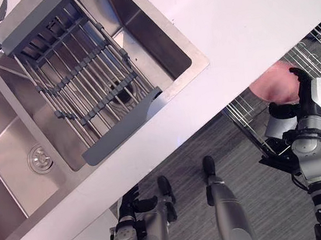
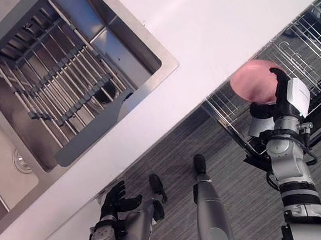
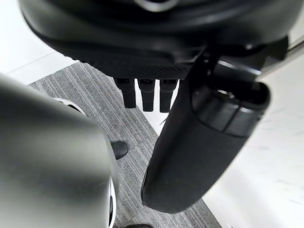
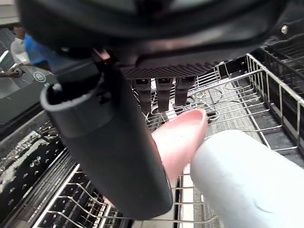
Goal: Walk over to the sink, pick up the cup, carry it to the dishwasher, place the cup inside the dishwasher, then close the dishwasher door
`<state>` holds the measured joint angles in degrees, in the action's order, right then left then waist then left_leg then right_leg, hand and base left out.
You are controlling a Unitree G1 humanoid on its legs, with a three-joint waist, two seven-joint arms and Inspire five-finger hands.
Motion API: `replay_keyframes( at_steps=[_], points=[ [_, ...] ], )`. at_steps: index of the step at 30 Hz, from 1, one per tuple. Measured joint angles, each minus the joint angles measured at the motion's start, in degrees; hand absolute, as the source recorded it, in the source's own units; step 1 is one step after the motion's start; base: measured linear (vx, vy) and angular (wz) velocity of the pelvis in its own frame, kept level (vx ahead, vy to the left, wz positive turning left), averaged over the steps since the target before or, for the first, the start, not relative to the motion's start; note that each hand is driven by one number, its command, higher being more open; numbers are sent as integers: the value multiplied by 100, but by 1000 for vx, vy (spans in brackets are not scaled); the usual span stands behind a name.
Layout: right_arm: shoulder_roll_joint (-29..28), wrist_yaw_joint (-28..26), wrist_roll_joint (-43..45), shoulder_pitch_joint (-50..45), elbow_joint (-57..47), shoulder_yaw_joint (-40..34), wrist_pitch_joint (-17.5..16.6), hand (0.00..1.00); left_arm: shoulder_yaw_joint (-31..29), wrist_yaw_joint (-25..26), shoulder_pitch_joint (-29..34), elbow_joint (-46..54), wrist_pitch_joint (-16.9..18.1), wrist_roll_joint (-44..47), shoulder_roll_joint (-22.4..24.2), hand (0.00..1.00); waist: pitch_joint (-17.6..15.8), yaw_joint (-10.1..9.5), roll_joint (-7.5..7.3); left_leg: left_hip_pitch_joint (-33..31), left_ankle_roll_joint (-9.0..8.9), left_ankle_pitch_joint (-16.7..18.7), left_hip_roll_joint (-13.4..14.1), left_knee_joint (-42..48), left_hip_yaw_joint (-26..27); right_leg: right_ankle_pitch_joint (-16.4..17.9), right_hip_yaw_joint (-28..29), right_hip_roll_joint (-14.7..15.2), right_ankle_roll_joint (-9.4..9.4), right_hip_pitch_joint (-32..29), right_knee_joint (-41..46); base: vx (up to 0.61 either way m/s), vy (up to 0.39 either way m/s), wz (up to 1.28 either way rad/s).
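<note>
Pink dish (image 2: pixel 253 81), blurred and half hidden, gripped by right hand (image 2: pixel 281 103) over dishwasher rack (image 2: pixel 310 44).

right hand (image 4: pixel 161 66): dark thumb and fingers clamp smooth pink dish (image 4: pixel 183 137) | dish: held over silver wire dishwasher rack (image 4: pixel 228 90) | contact with rack: cannot tell

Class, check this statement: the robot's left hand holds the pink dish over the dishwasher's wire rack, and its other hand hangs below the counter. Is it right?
No. It is the right hand that holds the pink dish over the dishwasher's wire rack; the left hand hangs open below the counter. The right eye view shows this.
</note>
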<state>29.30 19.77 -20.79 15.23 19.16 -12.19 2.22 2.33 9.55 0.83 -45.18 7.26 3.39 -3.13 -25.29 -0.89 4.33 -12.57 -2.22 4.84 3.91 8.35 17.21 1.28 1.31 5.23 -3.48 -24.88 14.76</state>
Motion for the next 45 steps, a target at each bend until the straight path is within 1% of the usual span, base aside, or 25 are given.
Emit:
replay_keyframes(
  at_steps=[4, 8, 12, 15, 17, 18, 20, 23, 24, 26, 29, 30, 33, 37, 40, 45],
  points=[
    [-203, 3, 160, -66, -336, -54, 1, 90, -82, -1, -2, 14, -27, 0, 44, 90, 0, 1, -1, 56, 2, -1, 2, 0, -4, -4, -5, -1, -2, 64, -12, 0, 0, 0],
    [-535, 37, 400, -469, -1013, -344, -8, 90, -107, -9, -7, 50, -63, 0, 69, 90, 1, -40, -2, 175, 2, -1, 15, -8, -17, -9, -30, -8, -6, 225, -77, 0, 0, 0],
    [-798, 65, 761, -857, -1363, -630, -16, 90, -207, -29, -8, 43, -119, -4, 105, 90, 7, -49, -18, 312, 2, 1, 34, -31, -11, -39, -66, -26, -17, 408, -184, 0, 0, 0],
    [-1017, 64, 835, -1192, -1728, -830, -18, 90, -256, -99, -9, 43, -171, -8, 101, 90, 21, -53, -48, 375, 1, 5, 58, -34, -8, -41, -96, -44, -14, 493, -230, 0, 0, 0],
    [-1317, 65, 1024, -1544, -2085, -1049, -53, 90, -372, -120, -8, 45, -207, -15, 105, 90, 66, -52, -121, 468, -15, 20, 102, -35, -2, -48, -110, -87, -4, 616, -294, 9, -7, -3],
    [-1473, 67, 1068, -1674, -2206, -1142, -83, 90, -442, -122, -4, 31, -229, -15, 97, 90, 104, -52, -183, 519, -21, 25, 128, -36, 5, -48, -113, -112, -3, 674, -321, 27, -23, -4],
    [-1725, 64, 1332, -2012, -2424, -1332, -218, 90, -531, -142, 4, -1, -279, -18, 94, 90, 231, -50, -288, 563, -39, 38, 173, -36, 6, -53, -145, -154, 5, 756, -390, 0, 0, 0],
    [-1995, 48, 1635, -2409, -2621, -1550, -318, 90, -647, -225, 18, -26, -355, -64, 113, 90, 383, -46, -407, 682, -43, 46, 203, -38, 6, -46, -175, -180, 16, 916, -456, 20, -3, 2],
    [-2098, 26, 1770, -2569, -2661, -1677, -369, 90, -697, -241, 23, -47, -428, -106, 144, 90, 465, -40, -421, 724, -44, 57, 211, -40, -3, -44, -204, -182, 19, 991, -493, 23, 4, 6],
    [-2235, 8, 1996, -2745, -2658, -1832, -405, 90, -759, -254, 57, -87, -517, -125, 158, 90, 616, -19, -454, 746, -44, 64, 214, -41, -11, -42, -227, -181, 22, 1032, -518, 9, 12, 8],
    [-2513, -7, 2413, -2954, -2628, -2038, -480, 90, -877, -312, 74, -219, -601, -128, 195, 90, 757, 23, -460, 877, -49, 93, 225, -40, -46, -28, -289, -178, 35, 1211, -575, -9, 9, 8],
    [-2602, -22, 2525, -3062, -2572, -2091, -484, 90, -880, -330, 101, -263, -635, -129, 197, 90, 861, 26, -465, 901, -57, 113, 233, -38, -46, -16, -309, -180, 51, 1243, -578, -20, 6, 6],
    [-2749, -93, 2858, -3194, -2247, -2224, -487, 90, -939, -346, 178, -279, -750, -142, 191, 90, 1035, 32, -487, 975, -64, 125, 240, -37, -61, 1, -342, -180, 57, 1338, -593, -6, 2, 4],
    [-2882, -215, 3148, -3252, -1848, -2367, -483, 90, -1043, -349, 261, -281, -790, -313, 204, 90, 1092, 56, -483, 1120, -63, 158, 243, -27, -52, 61, -346, -181, 52, 1476, -597, 0, 0, 0],
    [-2928, -289, 3455, -3395, -1618, -2388, -483, 90, -1091, -337, 383, -275, -759, -356, 223, 90, 1261, 63, -476, 1167, -62, 178, 247, -24, -26, 70, -333, -186, 46, 1503, -593, 3, 5, -3],
    [-2929, -372, 3829, -3373, -1437, -2389, -489, 90, -1090, -330, 472, -277, -756, -475, 215, 90, 1329, 81, -460, 1229, -63, 230, 250, 13, 75, 74, -236, -198, 43, 1492, -576, -4, 17, -11]
  ],
)
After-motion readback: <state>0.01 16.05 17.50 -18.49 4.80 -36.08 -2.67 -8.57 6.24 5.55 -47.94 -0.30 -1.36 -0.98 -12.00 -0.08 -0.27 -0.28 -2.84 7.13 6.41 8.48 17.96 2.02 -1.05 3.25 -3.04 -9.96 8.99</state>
